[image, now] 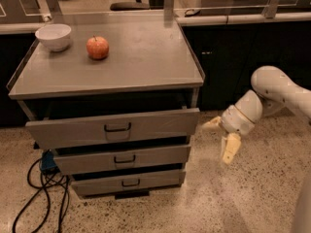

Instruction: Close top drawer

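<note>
Grey top drawer [155, 124] ajar, spread pincer [221, 138] just off its right edge

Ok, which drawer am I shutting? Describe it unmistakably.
Find the grey metal cabinet with a white bowl and red apple on top. The top drawer is the pulled-out grey front directly under that surface, left of the robot's open hand. It is wider and taller than the middle front and bottom front below.

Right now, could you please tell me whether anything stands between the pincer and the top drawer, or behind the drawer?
Nothing visible does. The pincer hangs open just right of the top drawer, apart from it, with only floor between. The drawer's inside is too dark to check.
</note>
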Available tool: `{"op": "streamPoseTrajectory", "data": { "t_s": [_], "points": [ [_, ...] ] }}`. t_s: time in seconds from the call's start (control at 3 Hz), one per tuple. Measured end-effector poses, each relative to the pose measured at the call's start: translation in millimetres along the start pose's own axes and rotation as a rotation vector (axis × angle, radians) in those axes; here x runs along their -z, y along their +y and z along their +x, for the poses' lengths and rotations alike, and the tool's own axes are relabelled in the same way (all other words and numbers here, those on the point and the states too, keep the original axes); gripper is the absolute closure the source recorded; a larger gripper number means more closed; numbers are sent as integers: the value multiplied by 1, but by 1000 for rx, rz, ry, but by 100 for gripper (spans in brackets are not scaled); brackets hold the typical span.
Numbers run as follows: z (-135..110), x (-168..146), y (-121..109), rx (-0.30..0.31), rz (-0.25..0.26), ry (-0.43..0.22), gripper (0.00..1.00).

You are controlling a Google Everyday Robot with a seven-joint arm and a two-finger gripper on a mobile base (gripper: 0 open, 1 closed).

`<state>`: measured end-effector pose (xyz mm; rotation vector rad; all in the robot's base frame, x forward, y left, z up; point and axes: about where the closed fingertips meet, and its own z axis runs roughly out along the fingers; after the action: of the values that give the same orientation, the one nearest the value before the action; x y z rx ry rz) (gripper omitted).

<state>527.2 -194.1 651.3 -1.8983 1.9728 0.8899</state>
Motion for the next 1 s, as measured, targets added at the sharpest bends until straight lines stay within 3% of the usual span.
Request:
{"op": "streamPoseTrajectory", "data": {
  "t_s": [0.33,0.67,1.0],
  "points": [
    [-1,-2,-46,87,0,-44,0],
    [-7,16,-70,117,66,-51,0],
    [-7,16,-70,117,66,-51,0]
  ]
}}
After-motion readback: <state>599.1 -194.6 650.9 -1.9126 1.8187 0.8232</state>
